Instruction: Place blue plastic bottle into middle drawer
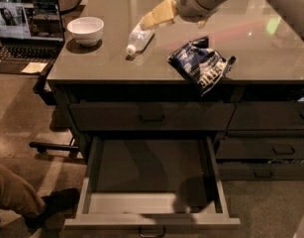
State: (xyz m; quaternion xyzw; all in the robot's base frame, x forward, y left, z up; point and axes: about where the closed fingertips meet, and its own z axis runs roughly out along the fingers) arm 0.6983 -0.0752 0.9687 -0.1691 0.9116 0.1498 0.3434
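The blue plastic bottle [138,39] lies on its side on the grey countertop, white cap toward the front, between the bowl and the snack bag. My gripper [150,19], with tan fingers, reaches in from the upper right and is over the bottle's far end, hiding that part. I cannot tell if it touches the bottle. The middle drawer [141,203] is pulled wide open below the counter, its light grey inside holding nothing, with a small dark handle [151,230] on its front.
A white bowl [85,29] stands left of the bottle. A dark blue-and-white snack bag [203,66] lies at the counter's front edge. An open laptop [27,19] is at far left. A person's leg and shoe [52,202] are near the drawer's left side. The top drawer [151,115] is closed.
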